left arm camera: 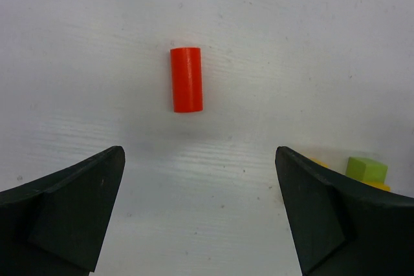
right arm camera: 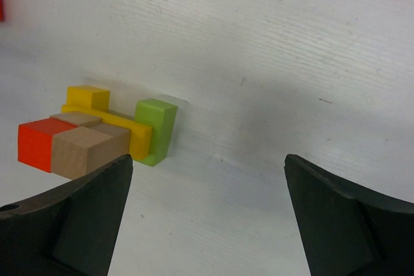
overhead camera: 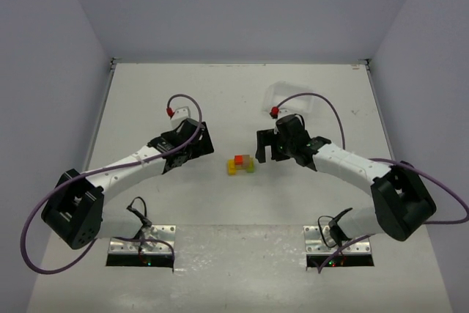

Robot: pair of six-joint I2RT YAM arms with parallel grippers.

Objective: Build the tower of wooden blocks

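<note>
Meanwhile, the wood block tower [overhead camera: 240, 164] stands part-built at the middle of the white table [overhead camera: 220, 100], between the two arms and closer to the right one. In the right wrist view it shows a long yellow piece low down with a small yellow block [right arm camera: 88, 97] on it. An upright green block [right arm camera: 157, 128] sits at the stack's right end, and a red block [right arm camera: 35, 145] and a plain brown block [right arm camera: 83, 148] butt together on the near side.

The left gripper [left arm camera: 198, 179] hovers with its jaws spread wide and nothing between them. A lone red cylinder [left arm camera: 186, 79] lies flat on the table just ahead of it, a little left of the centre line. The cylinder's long axis points straight away from the gripper, so the fingers [left arm camera: 65, 218] would close across its round sides without a turn of the wrist. The overhead view does not show the cylinder.

The right gripper [right arm camera: 208, 185] is also wide open and empty. The tower sits off to the left of its jaws, partly behind its left finger.

Judging by the layout, the cylinder is the left arm's to take, with a short reach forward and a drop. A clear tray [overhead camera: 293, 95] sits well apart at the far right.
</note>
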